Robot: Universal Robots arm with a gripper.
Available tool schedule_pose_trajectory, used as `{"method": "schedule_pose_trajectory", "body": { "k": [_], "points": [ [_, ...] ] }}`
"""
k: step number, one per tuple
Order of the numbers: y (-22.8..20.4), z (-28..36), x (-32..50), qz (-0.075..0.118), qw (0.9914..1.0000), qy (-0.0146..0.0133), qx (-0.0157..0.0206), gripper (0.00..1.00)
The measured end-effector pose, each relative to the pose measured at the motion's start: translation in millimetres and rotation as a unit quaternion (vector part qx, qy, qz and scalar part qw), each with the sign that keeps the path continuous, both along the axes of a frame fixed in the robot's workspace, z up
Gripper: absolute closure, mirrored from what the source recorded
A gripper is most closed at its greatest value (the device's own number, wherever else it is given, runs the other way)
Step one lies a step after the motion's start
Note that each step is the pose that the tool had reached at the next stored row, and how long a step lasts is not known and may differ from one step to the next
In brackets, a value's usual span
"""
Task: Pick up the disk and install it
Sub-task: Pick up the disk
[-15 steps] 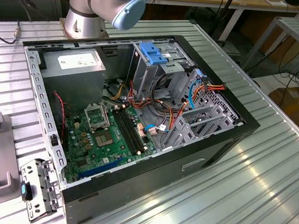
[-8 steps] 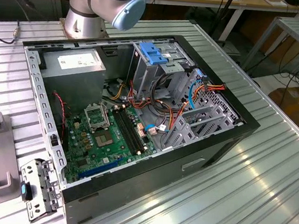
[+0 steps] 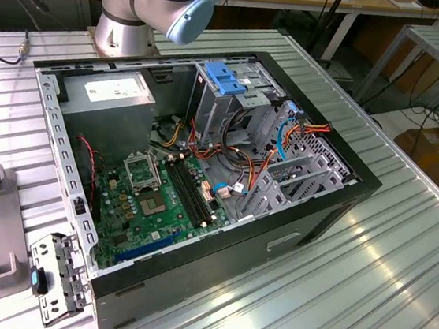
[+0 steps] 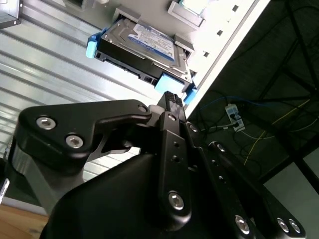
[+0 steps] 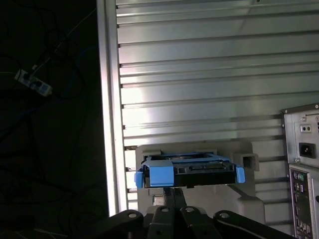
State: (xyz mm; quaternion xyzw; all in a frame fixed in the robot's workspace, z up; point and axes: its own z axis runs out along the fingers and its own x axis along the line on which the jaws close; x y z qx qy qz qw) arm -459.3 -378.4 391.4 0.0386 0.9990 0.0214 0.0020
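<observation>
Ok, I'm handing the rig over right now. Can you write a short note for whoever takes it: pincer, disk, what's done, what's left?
Pincer: looks shut and holds nothing. Its tips are close to the disk's blue rail; I cannot tell if they touch.
Disk: lies in a grey holder on the ribbed table, near the table edge and outside the open computer case.
Done: nothing yet; the disk is not picked up.
Left: pick up the disk and install it in the case.

Grey cradle (image 5: 247,160) walls flank the disk (image 5: 204,175) closely.
</observation>
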Motion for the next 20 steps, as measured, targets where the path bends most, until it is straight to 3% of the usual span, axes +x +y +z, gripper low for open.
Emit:
{"method": "schedule_pose_trajectory", "body": {
  "k": [12,17,20],
  "points": [
    [0.0,0.0,-0.1,0.003,0.99999,0.0001,0.0000,0.89],
    [0.0,0.0,-0.1,0.022,0.99976,0.0001,0.0000,0.89],
    [-0.1,0.0,-0.1,0.050,0.99876,0.0001,0.0000,0.89]
  ]
}}
